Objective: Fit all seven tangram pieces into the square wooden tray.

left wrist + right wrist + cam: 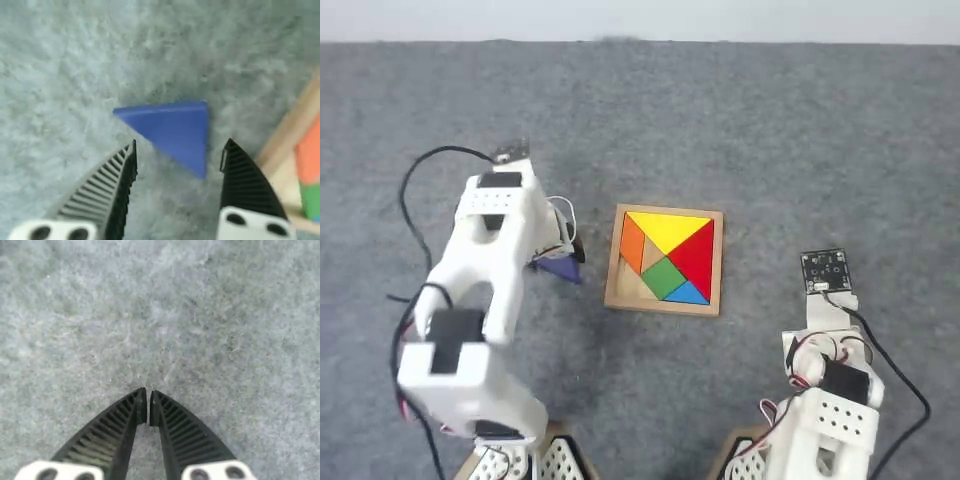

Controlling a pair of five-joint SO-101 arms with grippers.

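In the middle of the high view, your tray (612, 270) lies flat on the grey mat (770, 120). It holds five pieces. A yellow triangle (667, 231) lies along its upper edge and a red triangle (695, 258) against its right side. An orange piece (632, 243) is at the upper left, a green square (663, 277) sits low in the centre, and a blue piece (688, 293) is at the bottom right. Bare wood shows in two gaps, one between orange and green and one in the lower left corner.

Just left of the tray, a loose triangle (558, 266) lies on the mat, apart from the rim. It is partly under the tip of your left arm (495, 240), which runs from the lower left of the frame up towards it.

In the left wrist view, the left gripper (180, 145) is spread wide. One corner of the loose triangle lies between its fingertips, and nothing is clamped. You cannot tell from here whether either finger touches the piece. The tray's rim and a bit of orange and green show at the right edge of that frame.

Your right arm (825, 400) sits at the lower right of the high view, well apart from the tray. Your right gripper (148, 392) has its fingers pressed together over bare mat, holding nothing.
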